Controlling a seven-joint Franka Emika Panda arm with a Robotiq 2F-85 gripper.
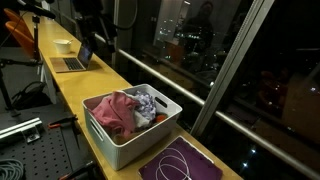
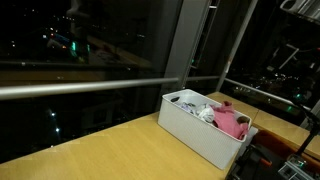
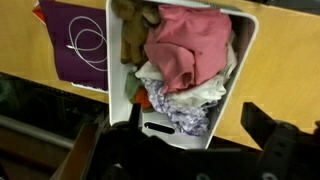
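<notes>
**Open gripper over a full laundry bin**

The white plastic bin (image 3: 245,40) is rectangular with smooth walls, rounded corners and a handle slot cut into its near end. It stands on the yellow wooden counter (image 3: 285,70), directly under the wrist camera.

It is heaped with crumpled soft fabrics. One pink garment (image 3: 190,45) lies on top, and one brown piece (image 3: 132,30) sits by the wall. Below them are a white cloth (image 3: 205,92) and a pale patterned cloth (image 3: 185,115).

The gripper (image 3: 185,152) hangs above the bin's near end, its two dark fingers spread wide and holding nothing.

Just beside the bin lies one flat purple mat (image 3: 60,50) with a coiled white cable (image 3: 90,45) on it. In an exterior view, one open laptop (image 1: 75,62) sits farther along the counter. The long counter runs beside a tall window (image 2: 90,40) that shows city lights in the dark.
</notes>
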